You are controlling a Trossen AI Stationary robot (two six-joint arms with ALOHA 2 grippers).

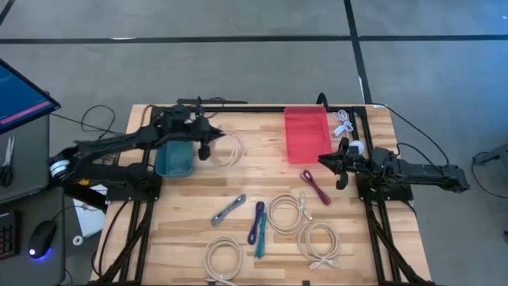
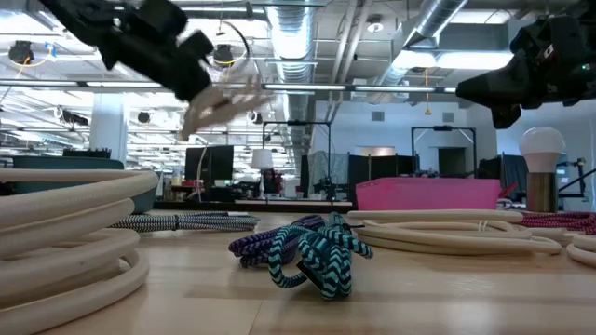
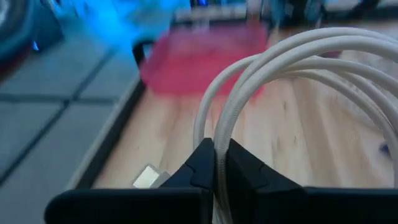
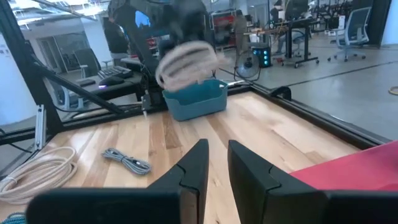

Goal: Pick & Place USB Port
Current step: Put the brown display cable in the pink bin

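Note:
My left gripper (image 1: 205, 148) is shut on a coiled white USB cable (image 1: 227, 148) and holds it in the air beside the teal bin (image 1: 175, 160) at the table's far left. In the low view the coil (image 2: 223, 100) hangs blurred under that gripper (image 2: 191, 67). A red tray (image 1: 305, 133) lies at the far right. My right gripper (image 1: 343, 164) waits near the tray's near edge. Its fingers (image 4: 216, 167) stand slightly apart with nothing between them. My left gripper pinches a few strands of the white coil (image 3: 219, 154) between its two fingers, at one spot on the loop. The fingers slant down from the table's left side. The rest of the coil (image 3: 298, 59) stretches out ahead of them, lifted clear of the table.
Other cables lie across the near half of the table: a grey one (image 1: 228, 209), a blue and teal pair (image 1: 257, 223), a maroon one (image 1: 315, 187) and white coils (image 1: 287, 213) (image 1: 320, 242) (image 1: 222, 258). A white bulb (image 1: 355, 148) stands by the right arm.

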